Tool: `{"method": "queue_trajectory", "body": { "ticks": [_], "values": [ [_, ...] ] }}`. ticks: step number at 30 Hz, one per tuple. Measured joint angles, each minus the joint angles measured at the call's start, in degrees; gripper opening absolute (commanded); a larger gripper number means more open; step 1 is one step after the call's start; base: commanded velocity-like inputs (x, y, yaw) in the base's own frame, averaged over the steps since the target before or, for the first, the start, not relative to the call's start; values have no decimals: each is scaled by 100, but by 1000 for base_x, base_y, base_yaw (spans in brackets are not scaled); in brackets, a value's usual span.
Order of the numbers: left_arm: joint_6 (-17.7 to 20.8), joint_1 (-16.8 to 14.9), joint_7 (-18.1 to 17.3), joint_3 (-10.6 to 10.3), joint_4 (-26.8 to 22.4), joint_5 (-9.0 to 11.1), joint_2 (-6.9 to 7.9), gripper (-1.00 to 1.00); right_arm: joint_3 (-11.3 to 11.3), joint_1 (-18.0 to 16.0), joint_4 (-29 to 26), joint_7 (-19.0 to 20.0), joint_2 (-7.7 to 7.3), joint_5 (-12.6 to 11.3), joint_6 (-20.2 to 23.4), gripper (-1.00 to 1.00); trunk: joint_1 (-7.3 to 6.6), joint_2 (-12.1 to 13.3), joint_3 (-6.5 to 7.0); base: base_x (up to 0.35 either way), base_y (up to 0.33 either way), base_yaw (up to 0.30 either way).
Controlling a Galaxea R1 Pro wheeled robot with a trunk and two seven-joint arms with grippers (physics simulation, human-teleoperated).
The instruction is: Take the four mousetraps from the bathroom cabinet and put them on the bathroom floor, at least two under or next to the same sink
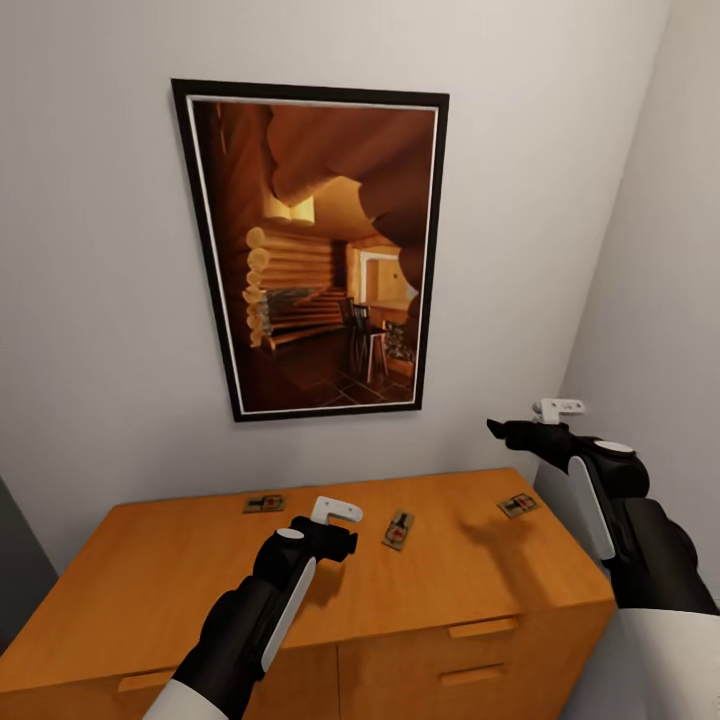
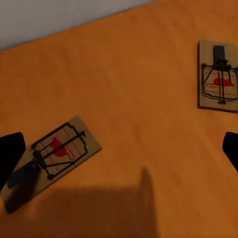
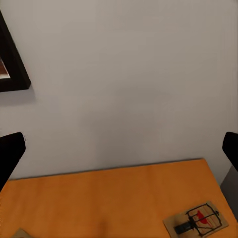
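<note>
On the pale grey wall [image 1: 100, 300] we see a large black-framed picture [image 1: 318, 250] — a warm log-cabin interior with stacked logs, a lit doorway and dark chairs. A second wall [image 1: 660, 250] meets it at the corner on the right — plain and bare.

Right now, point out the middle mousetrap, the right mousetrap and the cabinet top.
Middle mousetrap [image 1: 398, 530], head view, centre of its board.
Right mousetrap [image 1: 518, 505], head view, centre of its board.
Cabinet top [image 1: 180, 570], head view, bare wood at left.
</note>
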Motion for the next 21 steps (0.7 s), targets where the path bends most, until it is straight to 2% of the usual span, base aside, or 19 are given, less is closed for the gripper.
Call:
{"method": "queue_trajectory", "body": {
  "ticks": [9, 14, 21],
  "values": [
    [14, 0, -24, -152, 4, 6, 0, 100, 272, -2, 8, 0, 0, 4, 8, 100, 1, 0, 0, 20, 0, 0],
    [25, 0, -46, -299, 4, 6, 0, 100, 314, 2, 15, 6, -2, 24, 9, 100, 1, 0, 0, 2, 0, 0],
    [40, 0, -56, -456, 4, 5, 0, 100, 324, 0, 21, 46, -40, 332, 9, 100, 1, 0, 0, 0, 0, 0]
  ]
}}
